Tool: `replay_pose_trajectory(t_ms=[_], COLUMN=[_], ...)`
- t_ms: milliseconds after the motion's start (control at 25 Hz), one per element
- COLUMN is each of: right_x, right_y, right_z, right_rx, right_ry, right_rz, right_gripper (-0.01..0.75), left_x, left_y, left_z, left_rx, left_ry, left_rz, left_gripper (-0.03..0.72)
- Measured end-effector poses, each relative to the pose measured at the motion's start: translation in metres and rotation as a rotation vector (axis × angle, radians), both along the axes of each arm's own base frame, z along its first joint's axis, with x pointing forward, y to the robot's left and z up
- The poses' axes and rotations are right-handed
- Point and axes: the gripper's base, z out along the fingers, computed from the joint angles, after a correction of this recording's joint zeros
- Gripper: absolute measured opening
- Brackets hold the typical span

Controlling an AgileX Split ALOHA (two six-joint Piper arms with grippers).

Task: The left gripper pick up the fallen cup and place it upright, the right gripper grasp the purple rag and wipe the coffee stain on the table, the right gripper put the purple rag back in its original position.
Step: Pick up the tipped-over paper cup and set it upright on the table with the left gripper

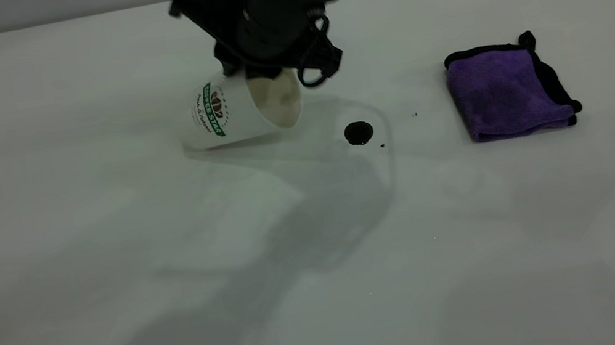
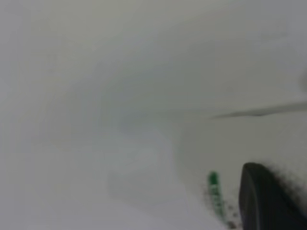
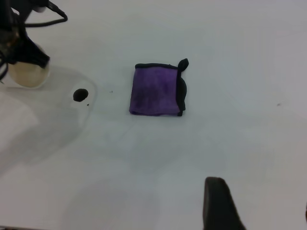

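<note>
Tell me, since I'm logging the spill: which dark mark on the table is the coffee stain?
The coffee stain is the large round blot between the cup and the purple rag; the others are tiny specks.

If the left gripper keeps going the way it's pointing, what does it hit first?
The cup. The left gripper already sits at its upper side near the rim, apparently touching; the table lies right beneath.

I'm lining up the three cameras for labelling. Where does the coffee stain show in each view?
Exterior view: the coffee stain lies near the middle, between the cup and the purple rag.
Left wrist view: not in it.
Right wrist view: the stain is at the picture's left, apart from the rag.
Shared landmark: the rag, in the exterior and right wrist views.
</note>
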Motion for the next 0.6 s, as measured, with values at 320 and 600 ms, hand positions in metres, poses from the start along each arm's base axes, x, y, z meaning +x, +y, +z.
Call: replay_pose_trajectory(t_ms=[320, 600], right_x=[0.0, 0.0], right_y=[0.0, 0.0], right_z=[0.0, 0.0], right_rx=[0.001, 0.001], right_ry=[0.0, 0.0], right_rz=[-0.001, -0.001], right_gripper=[0.466, 0.466], left_x=[0.018, 0.046], left_y=[0.042, 0.111], left_z=[0.108, 0.124], left_rx=[-0.185, -0.428], left_ry=[0.127, 0.316], left_rz=[-0.07, -0.125], left_gripper=[0.003, 0.003])
